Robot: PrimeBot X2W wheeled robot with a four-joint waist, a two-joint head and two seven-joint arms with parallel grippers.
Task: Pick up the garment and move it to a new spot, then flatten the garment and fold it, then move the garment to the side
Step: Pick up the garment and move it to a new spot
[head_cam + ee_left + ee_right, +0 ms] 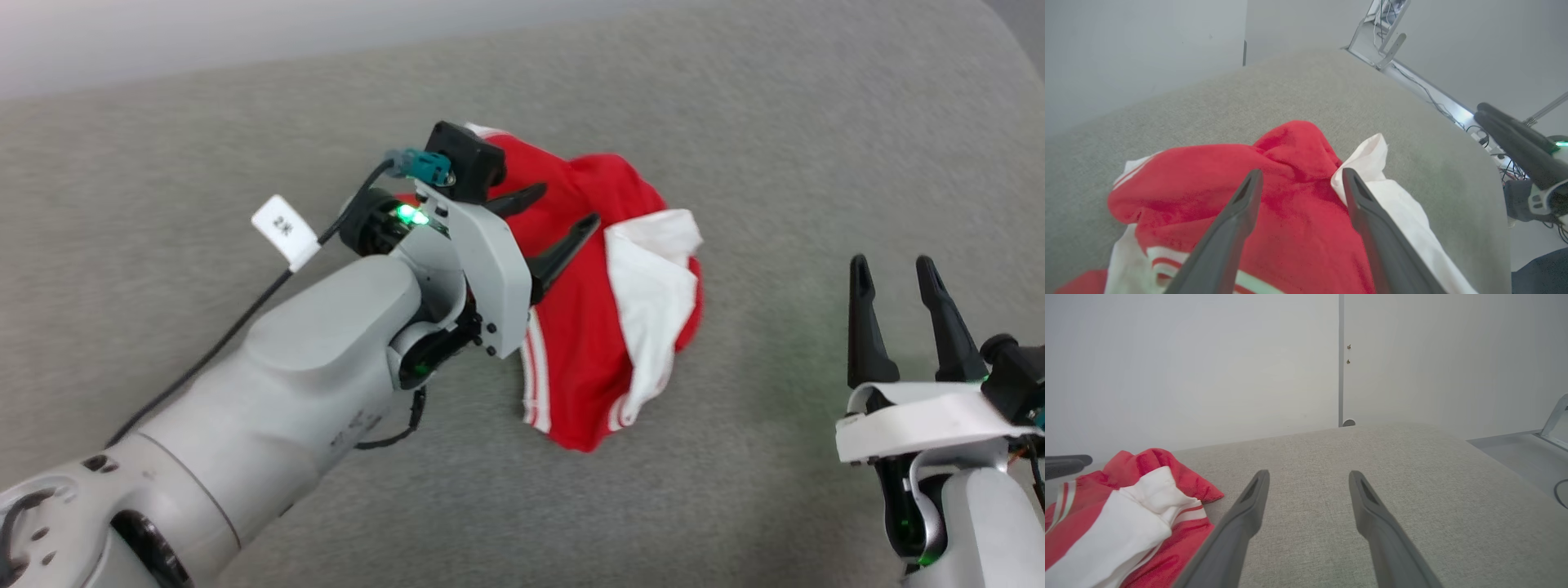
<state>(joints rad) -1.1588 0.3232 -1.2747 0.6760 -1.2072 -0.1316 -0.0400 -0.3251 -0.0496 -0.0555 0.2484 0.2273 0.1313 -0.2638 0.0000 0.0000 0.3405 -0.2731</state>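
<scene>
The garment (604,327), a bright red T-shirt with white short sleeves and thin red-and-white striped trim, lies crumpled in 1 loose heap near the middle of the grey fabric-covered worktop (775,122), well clear of its far edge. 1 white sleeve (653,286) is folded over the top of the heap, and the striped hem (535,376) curls along the side facing the near edge. The left gripper (569,204), 2 long dark fingers on a pale arm, hangs over the heap's far-left part with its fingers spread wide and no cloth pinched between them; whether the tips brush the fabric cannot be told. The right gripper (891,263) waits near the near-right corner, over bare worktop and well apart from the shirt, its fingers equally wide and empty. The flattening looks not yet begun, and the bunching is the main hazard. A pinch into the thick red folds would likely take several layers at once, so a pull would drag the whole bundle rather than open it. The sleeve on top could also stay tucked and spoil the fold. With only 1 gripper near, nothing anchors the opposite side, so the shirt could slide toward an edge.
</scene>
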